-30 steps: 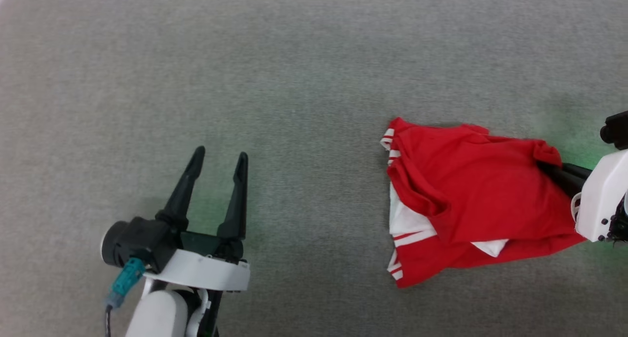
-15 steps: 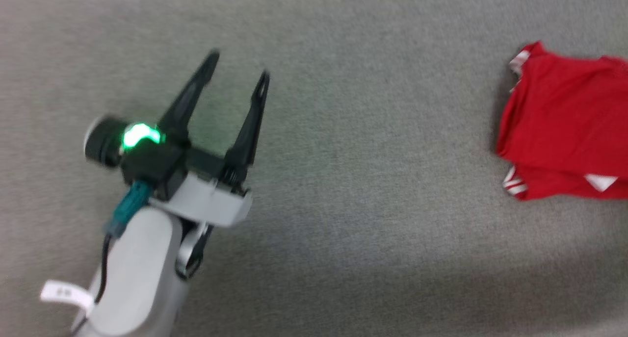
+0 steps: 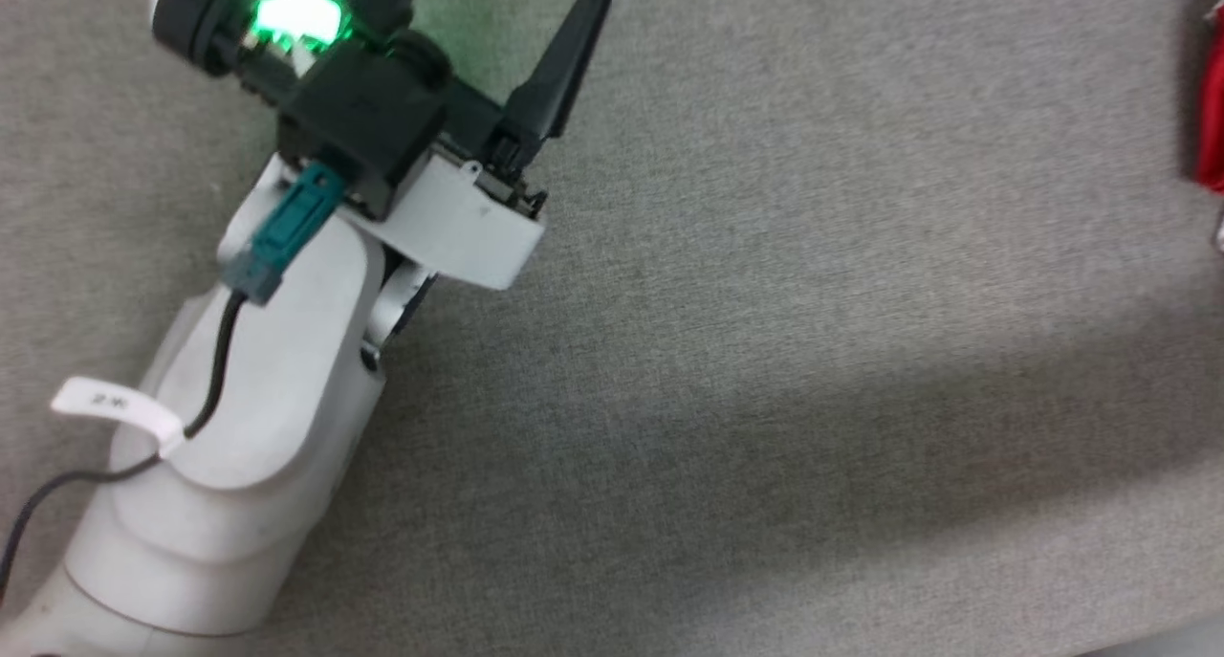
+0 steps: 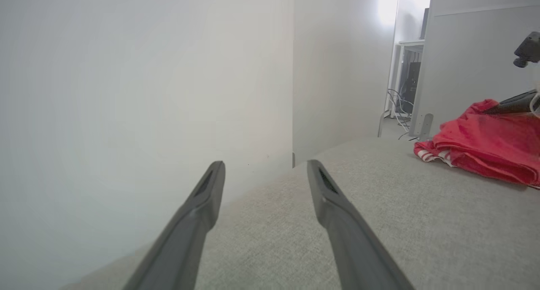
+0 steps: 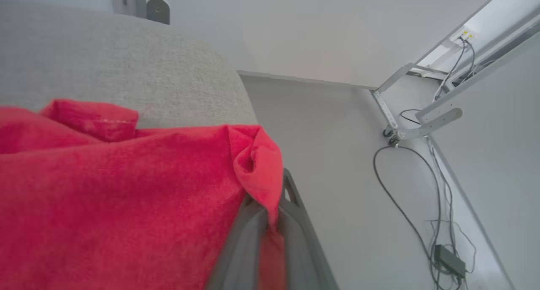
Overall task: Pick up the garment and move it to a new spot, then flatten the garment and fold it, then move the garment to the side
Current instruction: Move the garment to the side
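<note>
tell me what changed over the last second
Mainly the head camera swung: its whole view shifted, leaving the left gripper at upper left and the garment a red sliver at the right edge. The garment moved too, drawn along by the right gripper. Unchanged: the right gripper keeps its jaws shut on the garment's edge; the left gripper's jaws stay open and empty above the grey surface.

The garment (image 4: 485, 150) is laid on the padded surface (image 4: 422, 239), ahead and well to the right of the left gripper (image 4: 265, 165). Its edge is caught between the fingers of the right gripper (image 5: 272, 201); the floor (image 5: 337, 155) is seen beyond that gripper.
</note>
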Tool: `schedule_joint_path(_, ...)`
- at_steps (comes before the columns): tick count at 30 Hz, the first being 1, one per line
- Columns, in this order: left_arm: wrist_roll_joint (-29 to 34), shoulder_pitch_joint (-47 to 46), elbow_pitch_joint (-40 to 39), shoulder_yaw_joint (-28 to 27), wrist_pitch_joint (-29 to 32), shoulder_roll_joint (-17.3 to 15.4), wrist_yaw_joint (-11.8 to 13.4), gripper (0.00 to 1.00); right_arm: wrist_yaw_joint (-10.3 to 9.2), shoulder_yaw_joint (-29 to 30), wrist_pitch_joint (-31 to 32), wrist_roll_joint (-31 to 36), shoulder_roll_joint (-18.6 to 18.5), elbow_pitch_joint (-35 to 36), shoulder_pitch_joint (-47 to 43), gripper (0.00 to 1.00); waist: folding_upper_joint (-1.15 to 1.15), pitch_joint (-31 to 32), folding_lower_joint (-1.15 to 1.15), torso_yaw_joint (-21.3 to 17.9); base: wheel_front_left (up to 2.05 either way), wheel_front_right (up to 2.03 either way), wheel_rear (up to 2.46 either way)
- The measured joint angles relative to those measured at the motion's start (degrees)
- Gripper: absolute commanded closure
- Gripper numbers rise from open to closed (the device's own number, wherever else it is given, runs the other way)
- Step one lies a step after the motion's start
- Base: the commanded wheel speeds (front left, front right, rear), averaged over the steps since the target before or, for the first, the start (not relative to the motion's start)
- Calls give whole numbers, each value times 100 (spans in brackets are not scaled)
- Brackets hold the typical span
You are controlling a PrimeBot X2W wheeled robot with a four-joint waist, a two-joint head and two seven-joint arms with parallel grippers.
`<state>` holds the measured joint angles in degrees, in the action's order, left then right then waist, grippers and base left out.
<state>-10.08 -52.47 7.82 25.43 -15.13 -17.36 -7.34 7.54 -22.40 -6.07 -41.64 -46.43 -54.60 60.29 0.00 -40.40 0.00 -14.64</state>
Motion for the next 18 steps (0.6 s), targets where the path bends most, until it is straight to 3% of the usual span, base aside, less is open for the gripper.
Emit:
schedule_joint_path(6,-26,-281,40,169,0,-35,-4,0,0,-108,-474,582,234,-1047,630,100,0,-365,0,24,0,0,0)
schedule_joint_path(12,-31,-302,-4,62,-1,18,-5,0,-1,-153,-750,871,659,-1593,981,100,0,-513,0,105,0,0,0)
schedule_joint_path(13,-31,-298,-7,37,-1,32,-5,0,-1,-146,-770,900,684,-1652,1010,82,0,-515,0,121,0,0,0)
schedule_joint_path(14,-26,-292,-4,10,-1,44,-3,0,-1,-145,-791,947,704,-1694,1022,56,0,-509,0,134,0,0,0)
schedule_joint_path(15,-4,-273,-5,-27,-1,58,11,0,-1,-162,-808,991,710,-1734,1023,0,0,-493,0,147,0,0,0)
schedule_joint_path(18,-25,-57,2,-240,-1,74,65,0,-1,-215,-859,1170,698,-1782,1015,0,0,-380,0,181,0,0,0)
